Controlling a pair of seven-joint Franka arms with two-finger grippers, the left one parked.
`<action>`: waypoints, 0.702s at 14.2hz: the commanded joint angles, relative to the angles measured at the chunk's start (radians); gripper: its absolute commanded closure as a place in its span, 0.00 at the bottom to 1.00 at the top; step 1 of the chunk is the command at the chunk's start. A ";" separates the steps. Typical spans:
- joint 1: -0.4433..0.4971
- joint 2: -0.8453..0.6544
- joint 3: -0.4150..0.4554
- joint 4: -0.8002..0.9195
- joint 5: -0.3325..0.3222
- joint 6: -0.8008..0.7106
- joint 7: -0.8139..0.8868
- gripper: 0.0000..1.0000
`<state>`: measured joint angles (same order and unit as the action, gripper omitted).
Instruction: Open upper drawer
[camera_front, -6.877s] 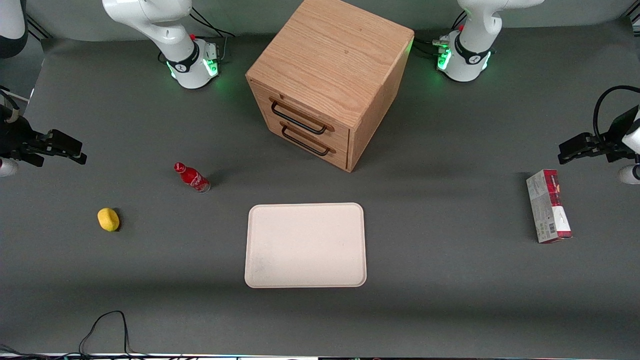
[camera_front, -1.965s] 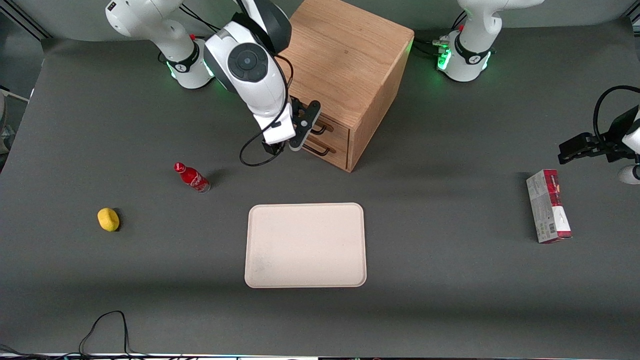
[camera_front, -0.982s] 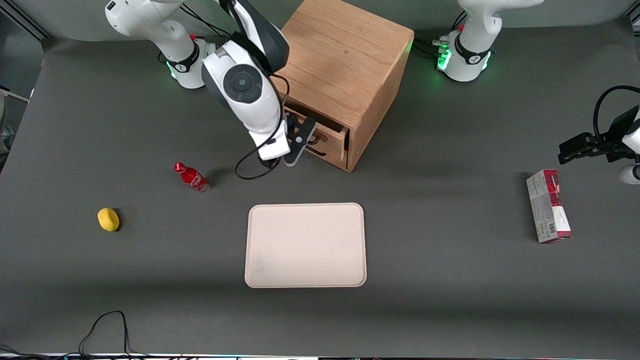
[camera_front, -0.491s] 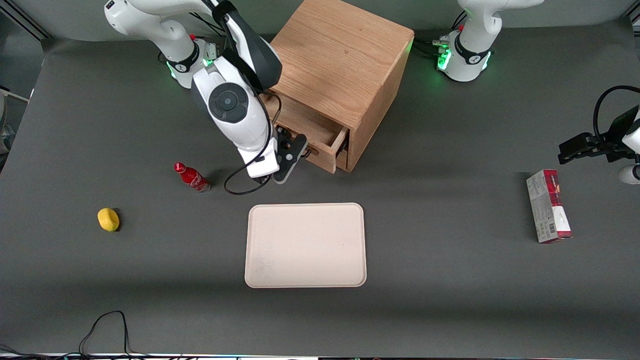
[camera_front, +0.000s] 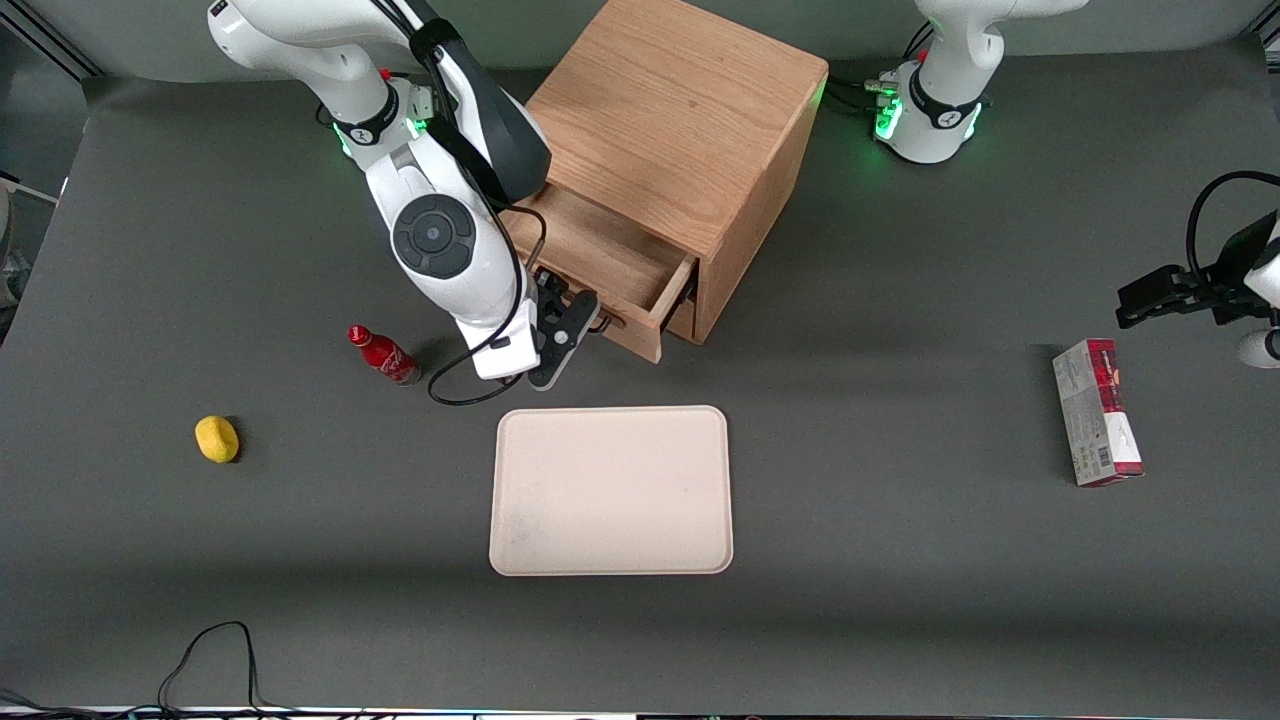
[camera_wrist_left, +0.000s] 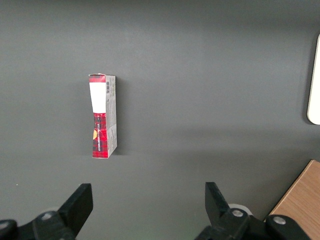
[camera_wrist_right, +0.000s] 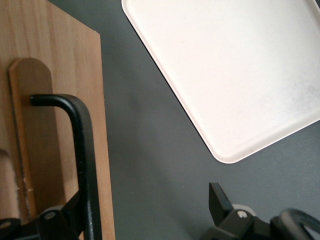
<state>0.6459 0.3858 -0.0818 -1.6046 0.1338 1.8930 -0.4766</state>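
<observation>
Upper drawer is standing well out of the wooden cabinet, its bare wooden floor showing and its front panel hanging over the worktop in front of the cabinet. The gripper is sitting right at that front panel, on the working arm's side of it. In the right wrist view its fingers are spread wide, with the black wire bar handle running between them, close against one finger and well apart from the other. So it is hooking the bar, not clamping it.

The pull seems to be nearing its end, since much of the drawer is already showing. To finish well, the arm should be drawing straight along the line in which the drawer is sliding out of the cabinet. Any sideways drift could let the bar slip off the one finger bearing on it, or jam the box in its slot. Keeping the wrist level is also helping the bar stay seated.

A cream tray is lying nearer the front camera than the cabinet, and the gripper is travelling toward its corner, so height should be held. A red bottle is lying near the cabinet, toward the working arm's end, clear of the pull line.
</observation>
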 joint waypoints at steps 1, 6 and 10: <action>-0.029 0.044 0.001 0.066 0.020 -0.025 -0.034 0.00; -0.058 0.080 0.001 0.120 0.010 -0.043 -0.034 0.00; -0.107 0.110 0.001 0.172 0.017 -0.084 -0.083 0.00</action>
<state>0.5761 0.4558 -0.0824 -1.5013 0.1338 1.8528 -0.5154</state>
